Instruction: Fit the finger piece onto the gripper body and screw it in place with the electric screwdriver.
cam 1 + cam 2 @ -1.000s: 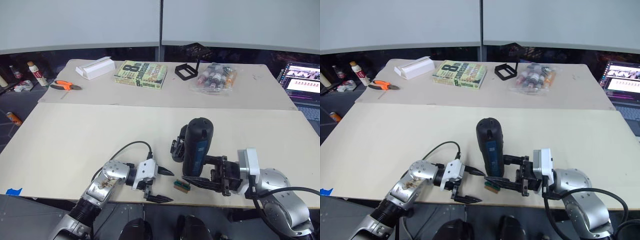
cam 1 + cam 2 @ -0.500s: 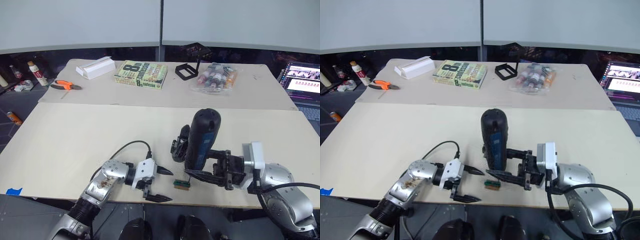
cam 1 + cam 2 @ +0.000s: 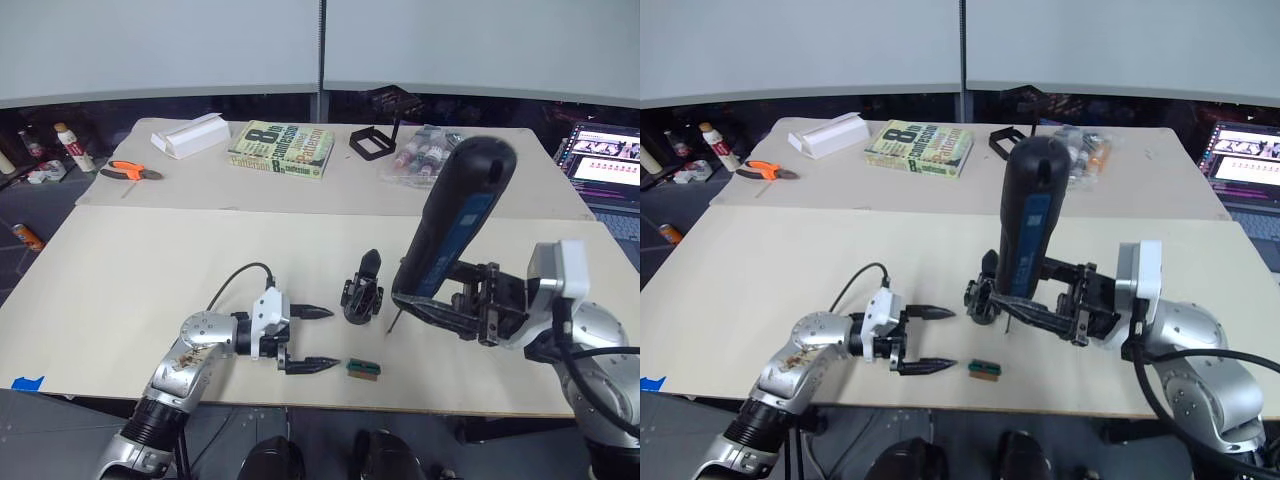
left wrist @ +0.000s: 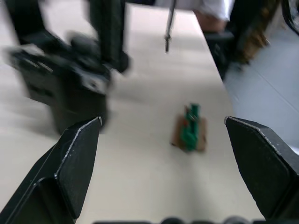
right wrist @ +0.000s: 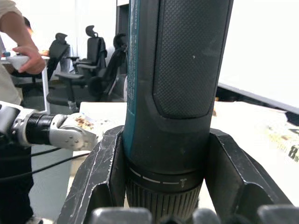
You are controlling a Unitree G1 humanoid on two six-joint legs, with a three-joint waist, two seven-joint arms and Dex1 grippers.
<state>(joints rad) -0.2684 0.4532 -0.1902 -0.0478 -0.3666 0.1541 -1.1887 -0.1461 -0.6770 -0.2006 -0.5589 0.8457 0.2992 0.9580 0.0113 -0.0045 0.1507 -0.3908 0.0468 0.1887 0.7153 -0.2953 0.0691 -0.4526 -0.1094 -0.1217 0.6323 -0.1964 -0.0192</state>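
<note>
While clamping the electric screwdriver (image 3: 455,225) low on its barrel with both fingers of the right gripper (image 3: 415,300), treat the step in hand as bringing the bit to the screw, judging by the thin bit tip (image 3: 392,325) hanging just beside the gripper body (image 3: 362,290) on the robot's right and clear of the table (image 3: 150,270).

Note the tool's lean, with its top tipped up and away toward the right. Square it up before driving, so as to line the bit with the screw's axis rather than meeting the head at a slant. Lower slowly, seat the tip in the head first, and only then press and spin. Press lightly, since a small assembly standing free on a smooth top probably slides or tips under a sideways push.

Use the left gripper (image 3: 333,337) as a brace: spread wide and empty, low over the table to the left of the body, well placed to close in and steady the base. Mind the small green-and-brown block (image 3: 363,369) lying near its nearer fingertip, and avoid sweeping it along.

As for the finger piece, cannot tell whether the pointed black finger standing upright on the body is that part already fitted. Check its seating before tightening.
</note>
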